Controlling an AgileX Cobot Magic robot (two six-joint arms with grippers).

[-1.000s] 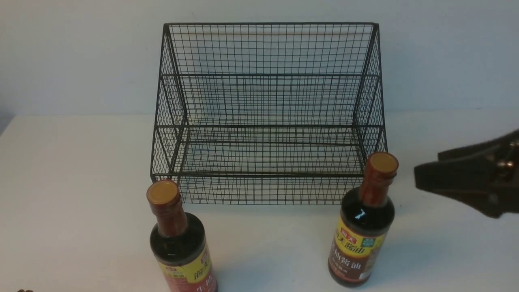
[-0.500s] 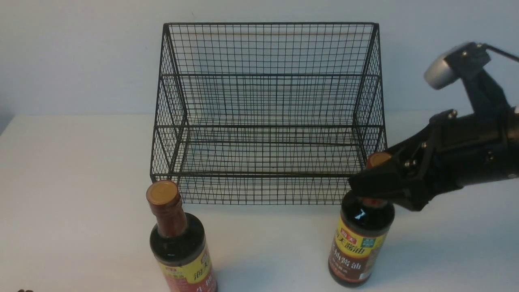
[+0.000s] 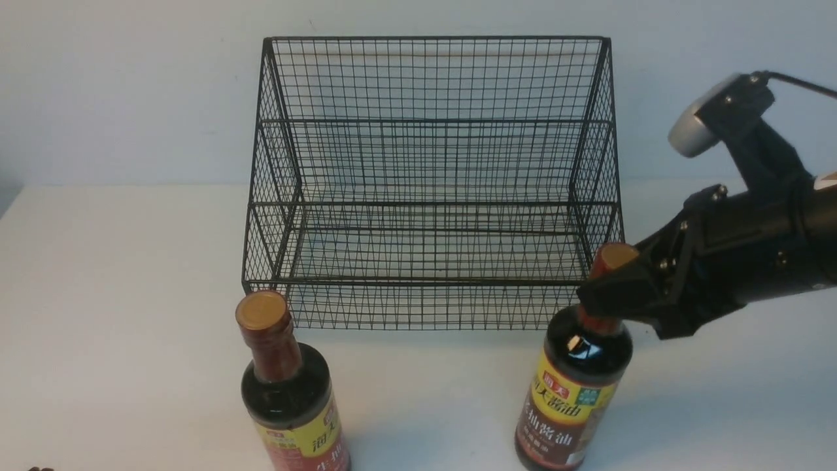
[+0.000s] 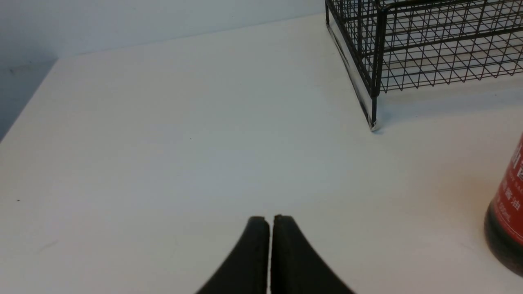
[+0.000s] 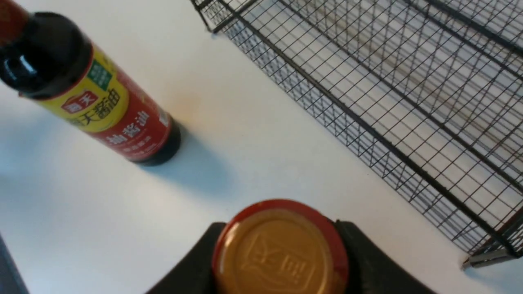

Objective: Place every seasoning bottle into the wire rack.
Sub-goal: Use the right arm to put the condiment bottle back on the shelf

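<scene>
Two dark seasoning bottles stand in front of the black wire rack (image 3: pixel 431 163). My right gripper (image 3: pixel 605 297) is shut on the reddish neck of the right bottle (image 3: pixel 569 392), just under its orange-brown cap (image 5: pixel 280 249), and the bottle leans with its base toward me. The left bottle (image 3: pixel 291 392) stands free and upright; it also shows in the right wrist view (image 5: pixel 94 94) and at the edge of the left wrist view (image 4: pixel 508 212). My left gripper (image 4: pixel 269 218) is shut and empty, low over the table to the left of the rack's corner (image 4: pixel 374 81). The rack holds nothing.
The white table (image 3: pixel 118 294) ends at a pale wall behind the rack. The table's left edge (image 4: pixel 24 106) shows in the left wrist view.
My right arm came in from the right and closed on the right bottle's neck. The bottle has since tilted, its base shifting toward me and slightly left. The left bottle has not moved.
</scene>
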